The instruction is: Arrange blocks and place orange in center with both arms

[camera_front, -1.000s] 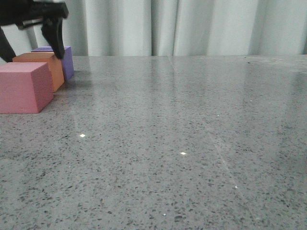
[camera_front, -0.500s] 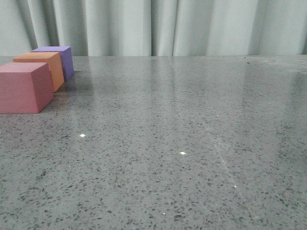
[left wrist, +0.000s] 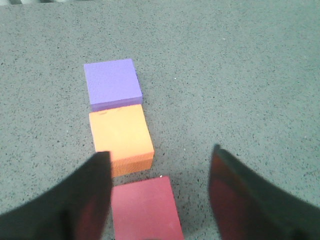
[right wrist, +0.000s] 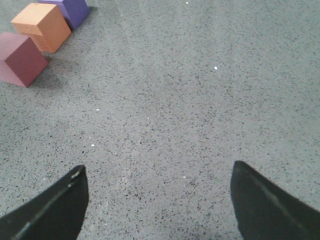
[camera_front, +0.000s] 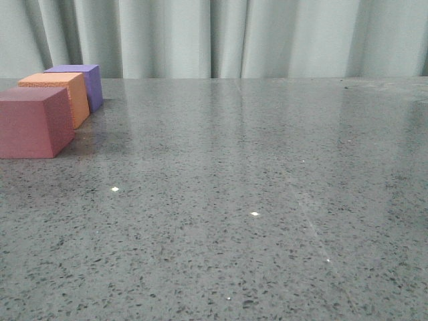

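Centrally, the orange cube [left wrist: 121, 139] sits between the purple cube [left wrist: 112, 83] and the pinkish-red cube [left wrist: 145, 209], the three forming one short row at the far left of the speckled grey table [camera_front: 254, 200]. Judged from this layout, the arrangement looks complete, and the step in hand is most likely a clean withdrawal. To do it well, the left gripper [left wrist: 160, 190] should lift straight up and away with its fingers kept wide, so that neither fingertip [left wrist: 95, 175] brushes the pinkish-red cube lying between and beneath them (foam-like blocks would probably shift at a light touch). The right gripper [right wrist: 157, 200], likewise spread wide and holding nothing, hangs over bare table well apart from the row and has no need to approach it.

Views compared: the left wrist view looks down on the row, showing narrow gaps between neighbouring cubes and a slight stagger in their alignment. The front view shows the cubes overlapping in depth, so spacing cannot be read there, and neither gripper appears in it; it shows the pale curtain [camera_front: 267, 37] behind the table. The right wrist view gives the row obliquely, near one corner, with the purple cube partly cut off.
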You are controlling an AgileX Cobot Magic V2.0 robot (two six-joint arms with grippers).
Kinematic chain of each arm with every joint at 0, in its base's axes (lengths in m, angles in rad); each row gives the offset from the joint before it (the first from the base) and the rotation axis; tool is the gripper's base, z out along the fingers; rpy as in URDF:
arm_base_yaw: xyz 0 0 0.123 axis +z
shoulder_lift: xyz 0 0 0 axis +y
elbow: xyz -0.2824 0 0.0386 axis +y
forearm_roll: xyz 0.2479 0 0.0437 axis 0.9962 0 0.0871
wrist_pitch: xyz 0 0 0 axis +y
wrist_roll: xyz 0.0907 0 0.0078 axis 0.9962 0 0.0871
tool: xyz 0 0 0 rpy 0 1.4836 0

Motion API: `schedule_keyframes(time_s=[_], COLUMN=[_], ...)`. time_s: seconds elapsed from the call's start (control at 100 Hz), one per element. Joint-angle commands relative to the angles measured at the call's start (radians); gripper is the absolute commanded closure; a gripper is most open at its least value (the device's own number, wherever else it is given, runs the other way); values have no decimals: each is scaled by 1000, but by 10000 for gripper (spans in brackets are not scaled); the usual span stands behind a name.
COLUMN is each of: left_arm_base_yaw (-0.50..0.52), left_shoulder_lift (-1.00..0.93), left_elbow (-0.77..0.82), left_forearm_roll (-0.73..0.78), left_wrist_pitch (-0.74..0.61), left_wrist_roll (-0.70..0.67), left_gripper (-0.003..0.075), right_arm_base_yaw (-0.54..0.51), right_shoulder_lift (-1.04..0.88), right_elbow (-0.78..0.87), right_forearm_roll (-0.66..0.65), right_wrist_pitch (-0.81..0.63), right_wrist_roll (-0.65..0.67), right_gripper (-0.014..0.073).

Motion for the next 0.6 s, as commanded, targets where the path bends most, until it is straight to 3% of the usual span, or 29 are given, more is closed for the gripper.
schedule_keyframes(time_s=[0.0, 0.08, 0.19, 0.36, 0.59], left_arm_base_yaw=[-8, -8, -8, -8, -8], left_shoulder_lift=[-77, -124, -191, -279, -422], left_elbow=[37, 102, 175, 283, 435], left_forearm_roll=[5, 5, 8, 15, 22], left_wrist_pitch=[-127, -149, -150, -166, -268], left_wrist_roll=[-6, -6, -6, -5, 4], left_gripper=[484, 591, 717, 739, 739], right_arm_base_yaw=[-1, -1, -1, -1, -1], right_shoulder_lift=[-30, -57, -96, -148, -224], right_elbow=[17, 61, 103, 140, 169], right_forearm_roll=[-26, -26, -26, -26, -43], right_wrist_pitch=[-125, -153, -161, -162, -175], right_wrist_roll=[-11, -11, -11, -11, -11], right_gripper=[67, 179, 414, 708, 715])
